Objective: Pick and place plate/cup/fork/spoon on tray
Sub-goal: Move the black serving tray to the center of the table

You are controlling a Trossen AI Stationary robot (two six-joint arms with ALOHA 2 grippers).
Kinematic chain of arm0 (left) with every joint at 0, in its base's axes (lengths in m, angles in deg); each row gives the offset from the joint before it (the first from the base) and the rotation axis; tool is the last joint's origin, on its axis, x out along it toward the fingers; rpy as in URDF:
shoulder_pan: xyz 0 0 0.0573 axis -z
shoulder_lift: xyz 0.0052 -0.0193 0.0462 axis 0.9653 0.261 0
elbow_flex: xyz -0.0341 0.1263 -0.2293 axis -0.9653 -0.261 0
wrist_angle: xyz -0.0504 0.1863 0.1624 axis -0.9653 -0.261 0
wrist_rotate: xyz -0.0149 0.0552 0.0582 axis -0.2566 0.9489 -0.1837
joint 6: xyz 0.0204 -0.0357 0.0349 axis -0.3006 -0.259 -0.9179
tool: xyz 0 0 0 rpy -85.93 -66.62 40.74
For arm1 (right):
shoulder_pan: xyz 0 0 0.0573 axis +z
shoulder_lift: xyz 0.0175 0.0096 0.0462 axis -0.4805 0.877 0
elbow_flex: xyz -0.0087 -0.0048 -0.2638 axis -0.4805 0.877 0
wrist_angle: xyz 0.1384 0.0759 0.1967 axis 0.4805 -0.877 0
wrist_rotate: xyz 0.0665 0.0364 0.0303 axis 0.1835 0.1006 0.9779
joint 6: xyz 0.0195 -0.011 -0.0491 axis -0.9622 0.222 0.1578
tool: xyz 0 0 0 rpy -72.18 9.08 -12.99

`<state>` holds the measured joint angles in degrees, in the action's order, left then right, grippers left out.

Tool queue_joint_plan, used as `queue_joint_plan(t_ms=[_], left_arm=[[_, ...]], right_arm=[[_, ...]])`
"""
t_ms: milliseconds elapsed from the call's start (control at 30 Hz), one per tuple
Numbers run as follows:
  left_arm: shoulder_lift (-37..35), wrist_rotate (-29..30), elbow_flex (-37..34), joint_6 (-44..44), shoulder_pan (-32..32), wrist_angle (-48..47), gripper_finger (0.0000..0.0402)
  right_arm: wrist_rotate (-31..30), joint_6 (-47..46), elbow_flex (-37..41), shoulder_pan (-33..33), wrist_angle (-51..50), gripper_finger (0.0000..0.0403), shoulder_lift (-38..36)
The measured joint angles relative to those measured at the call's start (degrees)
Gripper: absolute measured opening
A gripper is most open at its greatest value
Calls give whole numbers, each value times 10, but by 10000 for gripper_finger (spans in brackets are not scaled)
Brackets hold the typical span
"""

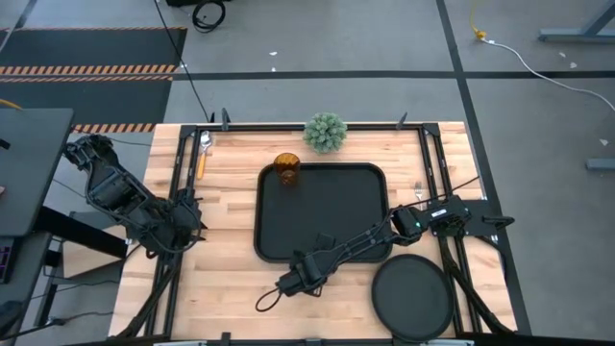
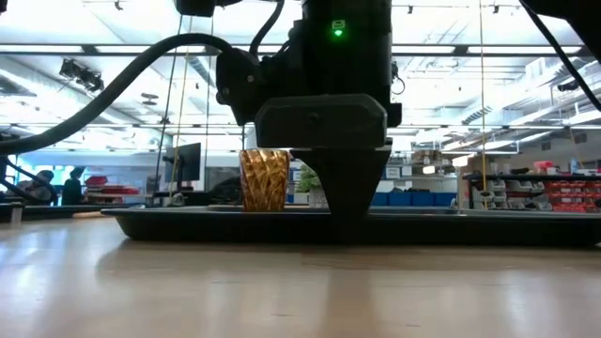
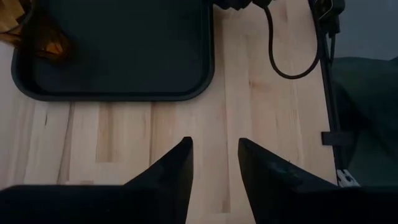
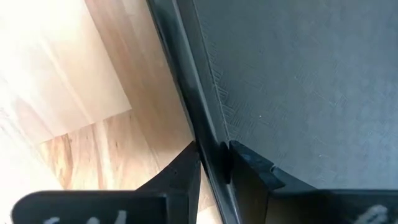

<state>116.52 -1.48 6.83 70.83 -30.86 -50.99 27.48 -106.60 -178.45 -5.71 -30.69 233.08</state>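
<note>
At the tray's (image 4: 298, 81) near rim, right claw (image 4: 214, 163) pinching it

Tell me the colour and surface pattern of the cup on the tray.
Translucent amber-brown cup with a ridged diamond pattern, clearest in the low view.

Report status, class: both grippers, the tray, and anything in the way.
Right gripper shut on tray near rim. Left gripper open, idle over bare table. Cup on tray's far corner. Plate off tray. Nothing blocking.
</note>
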Motion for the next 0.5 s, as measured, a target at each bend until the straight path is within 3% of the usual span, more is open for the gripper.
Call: queue_joint_plan(t_ms=[333,500], left_arm=[[0,15,0,-23,0,0,133],[0,17,0,-26,0,0,133]], right_arm=[[-37,76,0,3,43,86,0],[-26,91,-9,1,57,92,0]])
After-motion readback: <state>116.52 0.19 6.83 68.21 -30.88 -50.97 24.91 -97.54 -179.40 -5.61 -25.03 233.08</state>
